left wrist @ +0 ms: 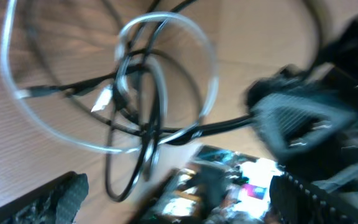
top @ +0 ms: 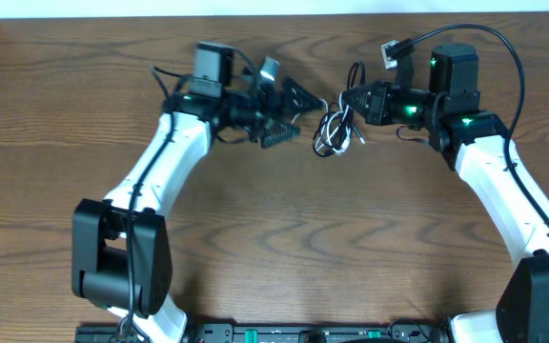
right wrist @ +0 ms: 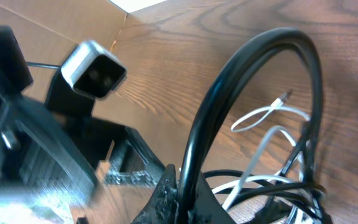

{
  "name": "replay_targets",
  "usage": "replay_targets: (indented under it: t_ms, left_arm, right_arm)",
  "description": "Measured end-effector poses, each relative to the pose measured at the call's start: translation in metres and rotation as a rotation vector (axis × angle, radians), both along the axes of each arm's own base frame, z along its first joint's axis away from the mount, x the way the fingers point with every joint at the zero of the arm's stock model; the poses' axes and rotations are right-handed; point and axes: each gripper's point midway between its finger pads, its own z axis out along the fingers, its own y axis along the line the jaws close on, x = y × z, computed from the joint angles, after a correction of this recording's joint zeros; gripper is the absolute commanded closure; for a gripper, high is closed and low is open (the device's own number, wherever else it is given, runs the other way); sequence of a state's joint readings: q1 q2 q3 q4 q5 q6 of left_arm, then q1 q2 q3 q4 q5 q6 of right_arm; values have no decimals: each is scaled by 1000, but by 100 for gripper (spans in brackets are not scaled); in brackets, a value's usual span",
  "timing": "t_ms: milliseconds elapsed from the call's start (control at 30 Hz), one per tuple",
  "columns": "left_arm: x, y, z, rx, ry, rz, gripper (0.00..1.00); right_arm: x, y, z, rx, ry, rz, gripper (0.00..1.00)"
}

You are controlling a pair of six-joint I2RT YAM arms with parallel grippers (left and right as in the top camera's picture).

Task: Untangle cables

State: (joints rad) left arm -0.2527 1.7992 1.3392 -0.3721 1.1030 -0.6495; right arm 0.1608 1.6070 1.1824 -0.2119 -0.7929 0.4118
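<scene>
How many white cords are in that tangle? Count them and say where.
1 that shows: the white cord loops in wide rings through the black cords, in the tangle at the far middle of the table. Overlapping loops may hide another.

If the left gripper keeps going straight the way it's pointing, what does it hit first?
Probably the cables, bunched just ahead of the open left gripper. The right gripper sits just beyond them, though height is hard to judge.
</scene>
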Motion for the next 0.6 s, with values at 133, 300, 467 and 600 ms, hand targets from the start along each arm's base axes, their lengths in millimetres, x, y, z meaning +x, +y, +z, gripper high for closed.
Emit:
replay_targets:
  t_ms: [133, 300, 467, 600]
  left_arm:
    - [-2, -5, -10, 67, -92, -32, 5]
    - [3, -1, -16, 117, -184, -47, 25]
    - [0, -10, -24, 168, -222, -69, 26]
    - [-9, -25, -35, 186, -221, -110, 28]
  right_arm:
    - [0, -5, -3, -2, 19, -13, 99]
    - [1, -9, -4, -3, 27, -21, 99]
    - [0, -9, -5, -4, 33, -21, 99]
    - [-1, -9, -6, -6, 42, -21, 99]
